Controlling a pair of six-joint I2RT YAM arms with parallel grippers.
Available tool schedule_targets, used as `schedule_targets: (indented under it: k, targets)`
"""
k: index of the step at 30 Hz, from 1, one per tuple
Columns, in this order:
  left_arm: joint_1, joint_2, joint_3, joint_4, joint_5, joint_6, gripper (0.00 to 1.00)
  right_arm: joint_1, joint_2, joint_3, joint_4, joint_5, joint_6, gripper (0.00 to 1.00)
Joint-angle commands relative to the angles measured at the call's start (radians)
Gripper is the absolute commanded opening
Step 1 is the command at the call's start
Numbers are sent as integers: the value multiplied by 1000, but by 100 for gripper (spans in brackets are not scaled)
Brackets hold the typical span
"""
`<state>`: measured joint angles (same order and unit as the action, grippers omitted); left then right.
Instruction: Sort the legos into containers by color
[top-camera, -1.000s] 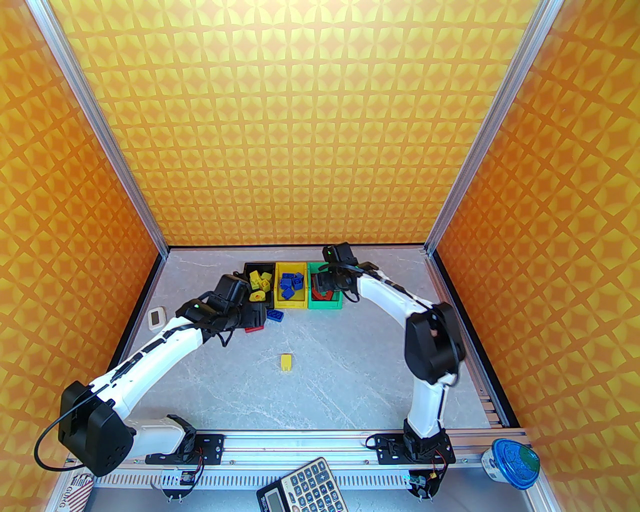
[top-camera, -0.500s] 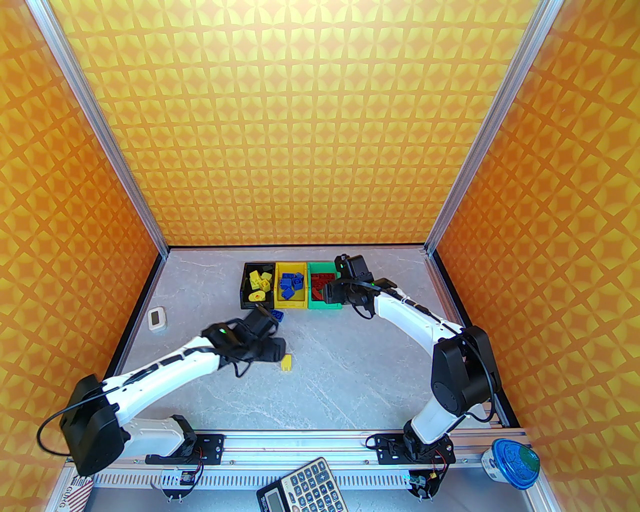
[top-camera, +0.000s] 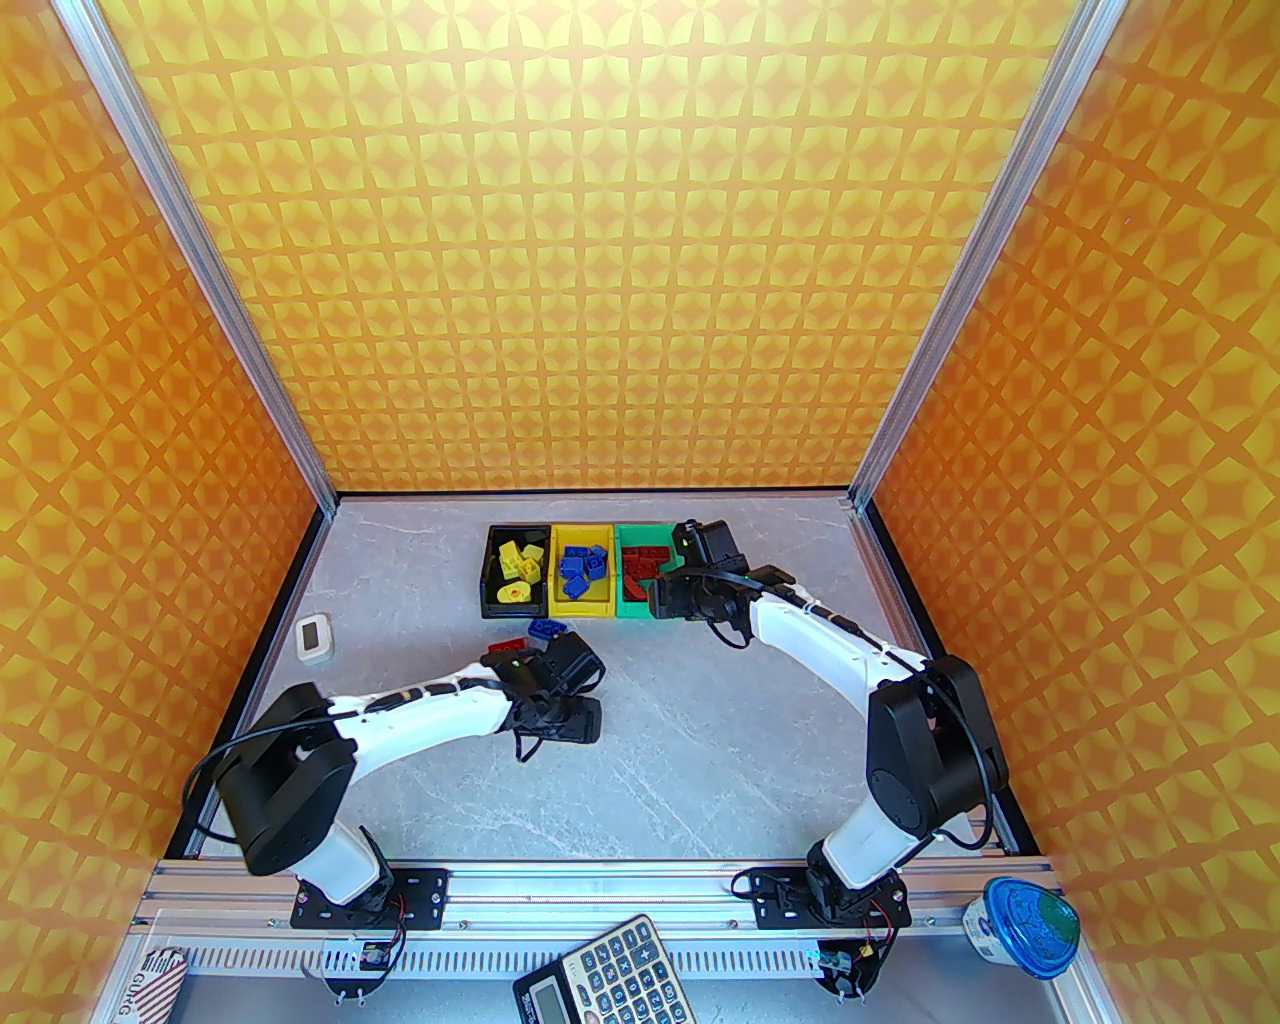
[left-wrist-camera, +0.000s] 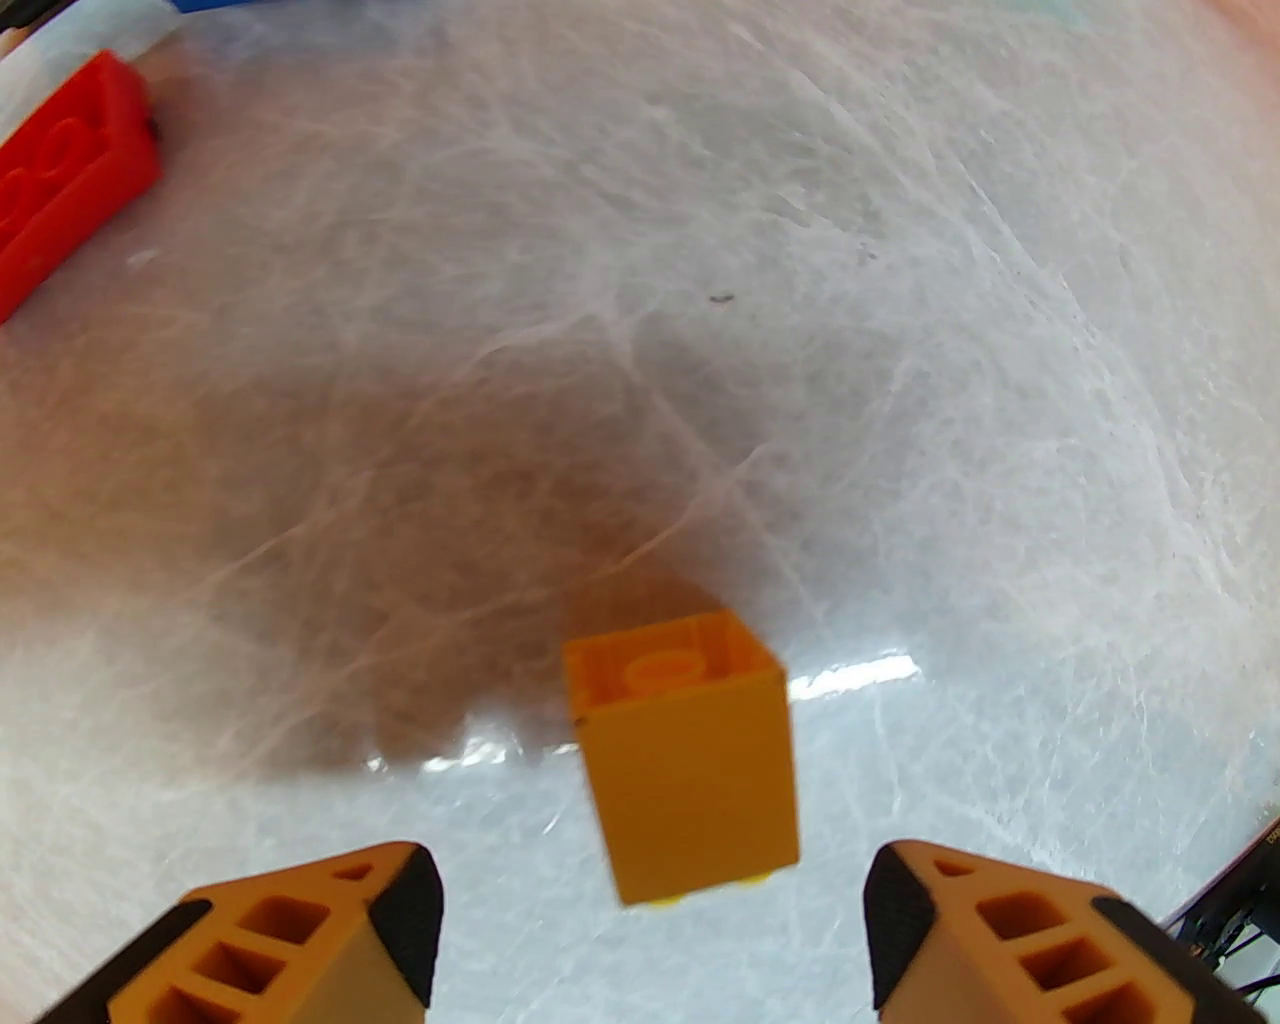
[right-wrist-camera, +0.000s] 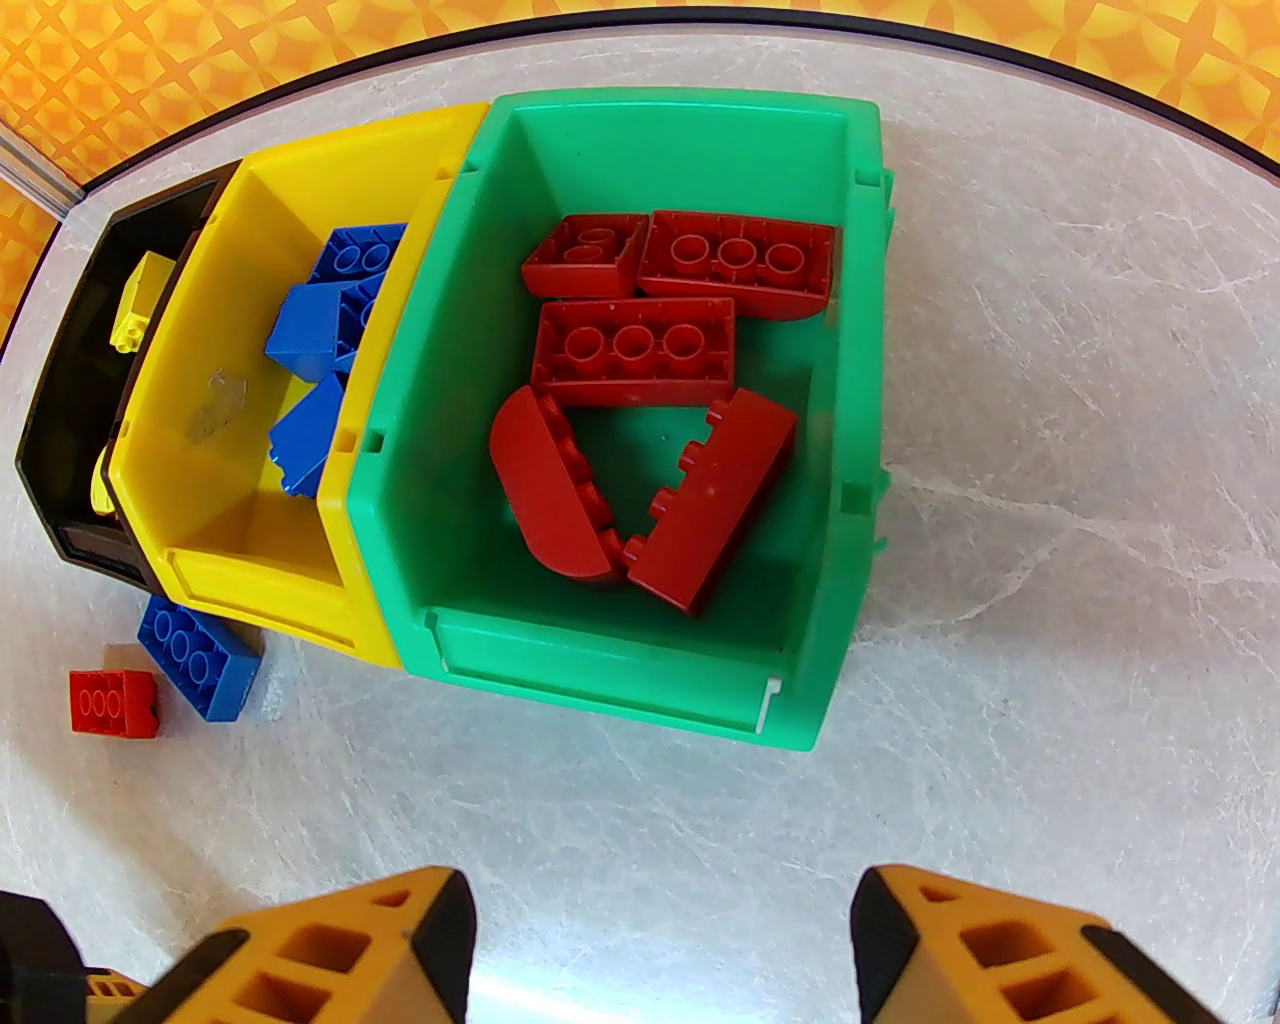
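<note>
The left gripper (left-wrist-camera: 650, 885) is spread wide, its ribbed orange fingers (left-wrist-camera: 300, 930) capped with black pads. Between them, touching neither, lies a yellow brick (left-wrist-camera: 690, 770). It is a smooth-sided block tipped over, with its hollow underside and round tube facing twelve o'clock and its studs peeking out at six. It rests on the table (left-wrist-camera: 950, 400), a glossy grey slab veined like marble. At ten o'clock in this wrist view a red brick (left-wrist-camera: 60, 210) lies flat. Seen from above, a blue brick (top-camera: 547, 628) sits loose beside it, just in front of the bins. The right gripper (right-wrist-camera: 660, 930) is also spread and empty, hanging over bare table at six o'clock of the green bin (right-wrist-camera: 600, 685). This thin-walled plastic tub holds five red bricks (right-wrist-camera: 635, 350), some flat, two on edge, one with a curved back. Pressed against its nine o'clock side is the yellow bin (right-wrist-camera: 250, 560) with blue bricks (right-wrist-camera: 310, 330). Beyond that is the black bin (right-wrist-camera: 60, 440) with yellow bricks (right-wrist-camera: 140, 300). At the table's six o'clock edge lies a calculator (top-camera: 605, 975), and at five o'clock a cup (top-camera: 1025, 920) with a blue lid.
</note>
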<state>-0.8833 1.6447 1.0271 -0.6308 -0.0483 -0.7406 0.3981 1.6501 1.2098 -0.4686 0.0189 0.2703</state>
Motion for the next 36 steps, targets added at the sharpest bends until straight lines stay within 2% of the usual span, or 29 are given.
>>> schedule_targets:
  k: [1, 14, 20, 24, 30, 36]
  targets:
    - [-9, 24, 41, 14, 23, -1, 71, 2, -24, -17, 18, -8, 20, 67]
    - [-12, 108, 86, -14, -6, -4, 51, 3, -38, -38, 27, -10, 23, 66]
    - [-11, 132, 107, -53, -46, 2, 39, 2, -43, -43, 28, -10, 24, 66]
    - [-5, 131, 140, -78, -83, 34, 36, 3, -59, -50, 21, -3, 18, 66]
    - [95, 134, 269, -88, -124, 144, 36, 3, -94, -71, 22, 5, 21, 66]
    - [261, 151, 465, -129, -149, 279, 36, 2, -131, -102, 25, -10, 26, 65]
